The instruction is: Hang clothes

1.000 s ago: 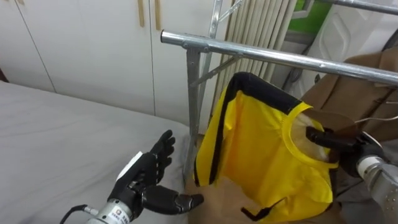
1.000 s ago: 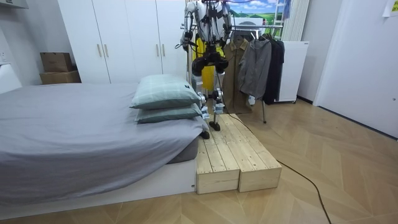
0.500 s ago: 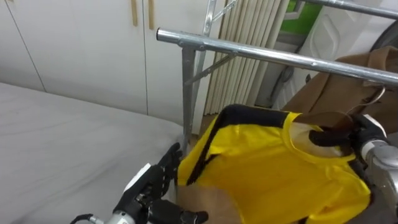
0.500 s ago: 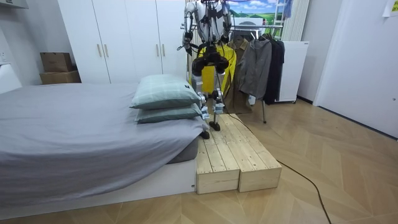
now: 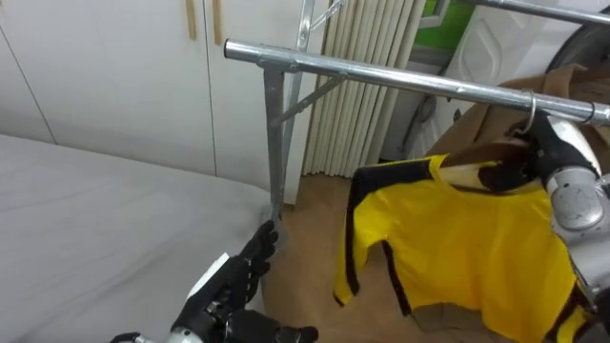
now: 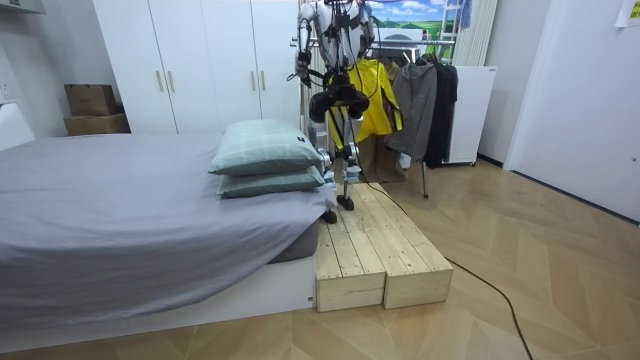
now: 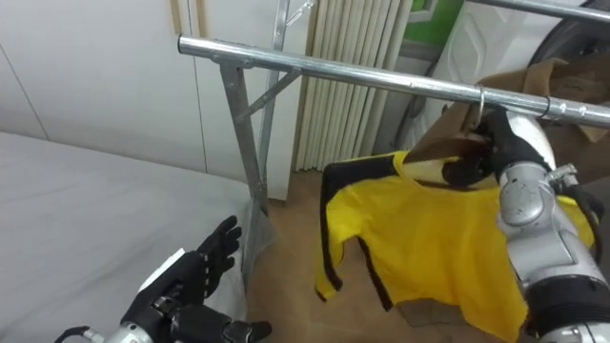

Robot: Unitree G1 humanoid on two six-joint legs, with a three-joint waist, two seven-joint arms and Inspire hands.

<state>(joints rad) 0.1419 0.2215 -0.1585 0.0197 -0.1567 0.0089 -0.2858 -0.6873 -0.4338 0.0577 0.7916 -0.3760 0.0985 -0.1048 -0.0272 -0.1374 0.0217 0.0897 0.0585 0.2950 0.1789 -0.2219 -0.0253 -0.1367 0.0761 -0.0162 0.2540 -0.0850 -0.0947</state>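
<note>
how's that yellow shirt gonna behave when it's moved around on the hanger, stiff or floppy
Probably floppy: the yellow shirt drapes in folds below the hanger, one sleeve dangling loose. It looks light, since the right hand holds it by the hanger alone. It would likely swing if pushed, hanging freely under the rail.

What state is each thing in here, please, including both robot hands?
Shirt: on hanger, hanging loose below the rail.
Hanger: held up at the rail, hook looks over it.
Right robot hand: shut on hanger.
Left robot hand: open, fingers spread above the bed.
Wardrobe doors: shut.
</note>
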